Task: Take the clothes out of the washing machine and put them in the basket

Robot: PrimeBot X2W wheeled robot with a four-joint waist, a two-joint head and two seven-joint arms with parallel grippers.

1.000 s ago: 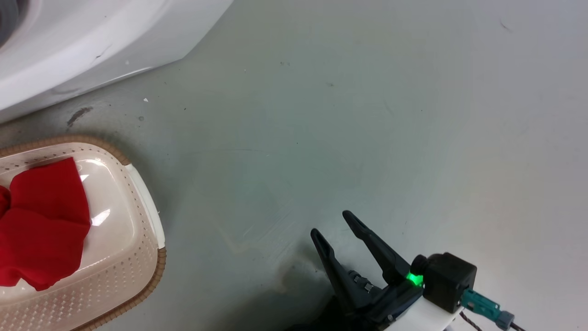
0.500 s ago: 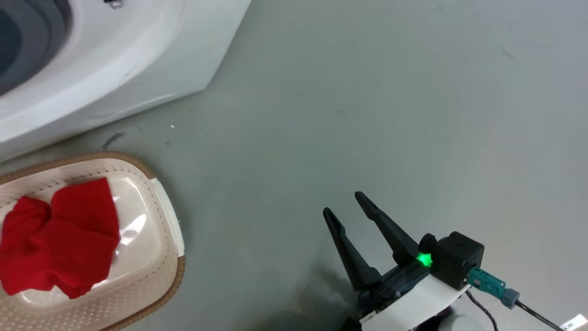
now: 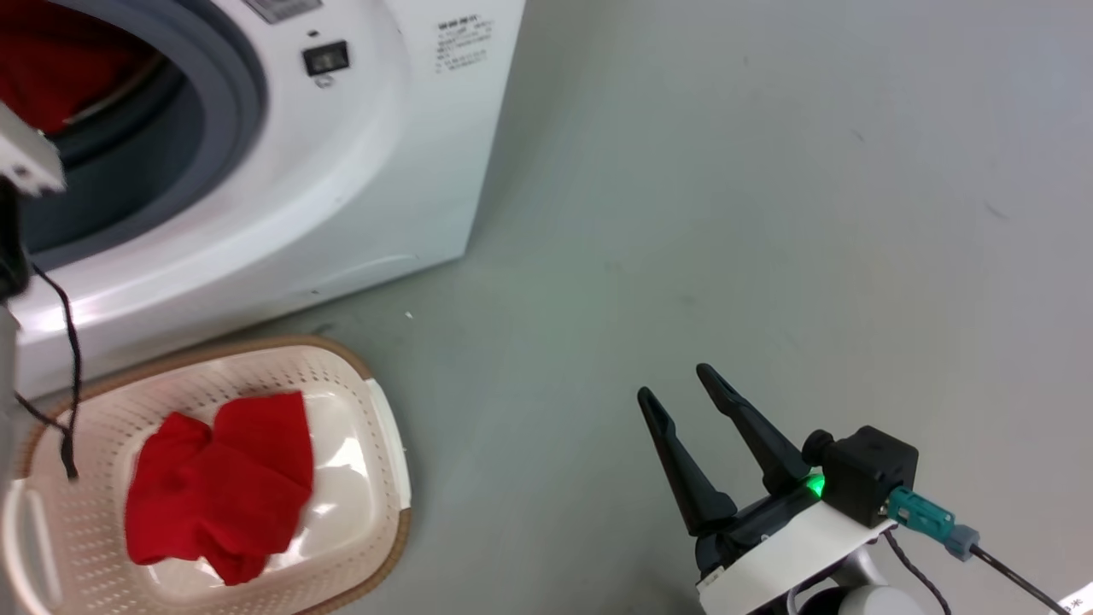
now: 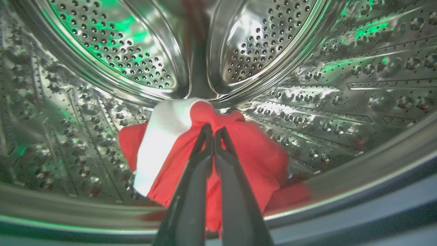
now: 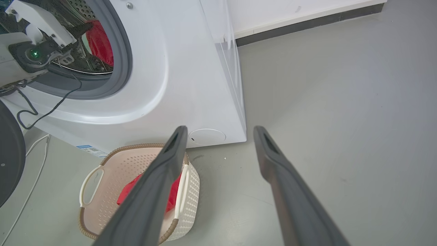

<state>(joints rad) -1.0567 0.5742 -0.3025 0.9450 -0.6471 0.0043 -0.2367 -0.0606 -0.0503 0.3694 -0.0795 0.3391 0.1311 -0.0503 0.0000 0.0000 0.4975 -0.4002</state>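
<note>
Since a second ago the head camera is tilting up. The whole picture is shifting, so the things themselves are not moving. The washing machine [image 3: 367,171] and its open mouth are coming into frame, and the basket [image 3: 376,401] is now sitting lower in the picture.

Head view: the basket is standing on the floor just in front of the washing machine, holding one red garment [image 3: 218,491]. More red cloth [image 3: 51,60] is showing inside the mouth. The right gripper [image 3: 675,383] is hanging over bare floor, well apart from the basket, with its claw spread and holding nothing.

Left wrist view: the left gripper [image 4: 213,130] is reaching inside the drum [image 4: 307,85]. Its claw is pressed together, and creases in the red-and-white garment [image 4: 164,150] are running to its tips, so it is probably pinching a fold. The garment is bunching low against the drum wall.

Right wrist view: the right gripper [image 5: 220,129] is looking past its parted fingers at the washing machine [image 5: 177,68] and at the basket [image 5: 102,159] below it. The left arm [image 5: 30,51] is sitting in the doorway.

Step in hand, as I judge it, is drawing the second garment out. To do this well:
- Keep the pinch firm.
- Lift before pulling, so the cloth is clearing the grey ring [image 4: 341,218] and not dragging on it.
- Carry it well over the basket rim before letting go, because loose ends could be trailing onto the floor.
</note>
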